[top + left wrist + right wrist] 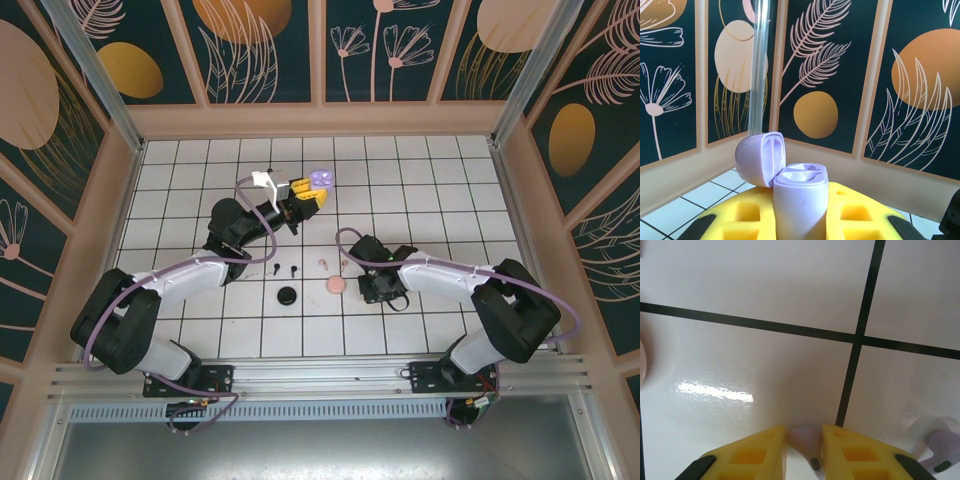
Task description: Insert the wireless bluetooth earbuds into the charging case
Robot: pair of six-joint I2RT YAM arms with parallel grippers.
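While my right claw [804, 434] is pinched at its very tips on one lilac earbud [807, 444] lying on the tiled floor [765, 290], its twin [940, 445] rests loose at 3 o'clock, just beside my yellow finger. The hold is slight (a smooth bud, caught by the head), so I judge it could squirt free on the lift, or my finger could nudge the twin away. At 9 o'clock of that claw sits the pink disc [335, 285], with the pink earbuds [322, 264] and black earbuds [293, 270] near it. Farther out, toward 12 o'clock, my left claw [800, 220] is clamped on the lilac charging case [800, 200], held upright, its lid [760, 160] hinged open to the left. Both wells [800, 175] look empty. A bud arriving stem askew would likely jam at the rim.
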